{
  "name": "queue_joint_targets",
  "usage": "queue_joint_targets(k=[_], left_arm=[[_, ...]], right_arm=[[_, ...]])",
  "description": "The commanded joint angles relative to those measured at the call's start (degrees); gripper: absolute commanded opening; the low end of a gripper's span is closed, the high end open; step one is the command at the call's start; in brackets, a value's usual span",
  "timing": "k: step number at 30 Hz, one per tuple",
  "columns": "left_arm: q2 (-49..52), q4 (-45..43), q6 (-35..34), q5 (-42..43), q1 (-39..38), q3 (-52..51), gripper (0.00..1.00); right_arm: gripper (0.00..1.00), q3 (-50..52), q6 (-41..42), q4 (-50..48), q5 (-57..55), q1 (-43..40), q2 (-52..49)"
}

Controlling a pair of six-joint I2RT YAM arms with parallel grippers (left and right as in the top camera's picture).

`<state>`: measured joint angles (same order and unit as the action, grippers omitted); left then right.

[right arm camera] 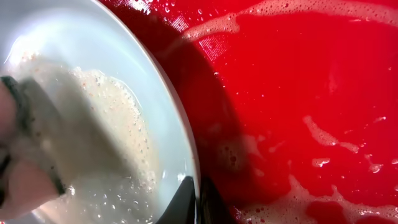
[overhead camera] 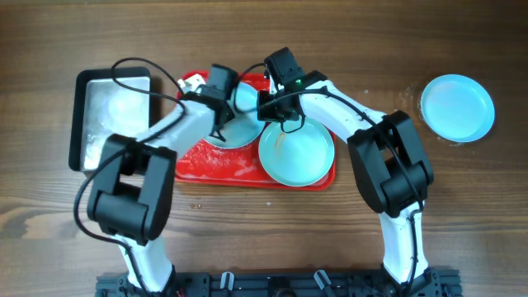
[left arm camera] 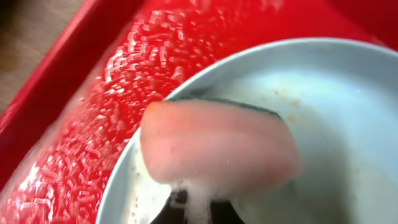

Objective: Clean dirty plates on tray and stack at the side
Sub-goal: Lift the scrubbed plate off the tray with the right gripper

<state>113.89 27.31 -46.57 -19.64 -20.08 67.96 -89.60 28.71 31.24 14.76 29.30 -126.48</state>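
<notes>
The red tray (overhead camera: 206, 161) holds two pale blue plates. My left gripper (overhead camera: 221, 114) is shut on a pink sponge (left arm camera: 217, 146) with a green scouring face, pressed into the soapy left plate (overhead camera: 239, 132). Small orange-brown specks show on that plate (left arm camera: 329, 124) beyond the sponge. My right gripper (right arm camera: 198, 199) is shut on this plate's rim (right arm camera: 124, 62), one finger inside and one outside, and the sponge (right arm camera: 25, 155) shows at the far left of that view. The second plate (overhead camera: 297, 153) lies at the tray's front right, under the right arm. A third plate (overhead camera: 458, 107) sits on the table at the far right.
A black-rimmed silver pan (overhead camera: 111, 115) stands left of the tray. Foam and water cover the tray floor (right arm camera: 298, 81). Both arms cross over the tray from the front edge of the wooden table (overhead camera: 49, 49).
</notes>
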Motion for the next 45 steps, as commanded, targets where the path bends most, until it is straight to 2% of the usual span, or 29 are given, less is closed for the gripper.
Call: queue_joint_targets(k=[1,4,8,11,13,14,16,20,24,26,29,34,37,42,45], left_arm=[[12.52,5.01,-9.11,-7.21,0.59,-7.37,0.04],[8.09,6.99,-4.42,-4.46,0.92,-4.90,0.04],[-5.55,7.39,1.36,5.68,3.85,-3.76,0.04],[-15.82,9.38,4.39,20.46,8.87,-3.76,0.04],[-23.71,11.47,6.60,34.51,14.45,-3.76,0.04],[-27.10,12.66,7.43,38.01,16.87,-3.76,0.04],[-33.70,16.76,10.40,37.90,21.05,-3.76,0.04],[-33.31,20.63,10.64,34.99,21.70,-3.89,0.04],[-29.66,20.57,11.72,34.97,21.68,-3.89,0.04],[-27.54,20.55,11.72,34.99,21.68,-3.89,0.04],[-24.65,20.50,11.87,34.07,20.48,-3.89,0.04],[-24.24,18.49,11.82,27.63,14.49,-3.89,0.04],[-23.43,16.46,11.80,24.52,12.39,-3.89,0.04],[-20.50,15.72,11.82,24.22,12.02,-3.89,0.04],[-20.50,15.06,11.80,24.22,12.02,-3.89,0.04]], right_arm=[[0.04,0.42,0.44,0.35,3.34,1.75,-2.45],[0.04,0.42,0.44,0.35,3.32,1.75,-2.45],[0.04,0.42,0.44,0.61,4.42,1.01,-2.45],[0.04,0.42,0.44,0.76,4.66,0.72,-2.45],[0.04,0.42,0.42,0.72,4.83,0.68,-2.45],[0.04,0.42,0.35,0.55,4.85,0.68,-2.45],[0.04,-0.07,-1.73,-0.57,8.50,0.61,-2.23],[0.04,-1.68,-4.48,-0.02,5.70,-1.40,5.62],[0.04,-1.68,-7.76,8.24,-11.56,-1.68,19.19],[0.04,-1.68,-7.74,10.88,-17.84,-1.68,25.03],[0.04,-1.68,-5.90,19.28,-33.86,-1.68,32.26],[0.04,-1.55,2.73,33.42,-59.21,-1.42,33.46],[0.04,-1.55,3.39,32.87,-67.89,1.20,33.46],[0.04,2.80,2.75,32.83,-68.85,10.14,32.85],[0.04,4.87,2.73,32.06,-71.91,12.50,31.47]])
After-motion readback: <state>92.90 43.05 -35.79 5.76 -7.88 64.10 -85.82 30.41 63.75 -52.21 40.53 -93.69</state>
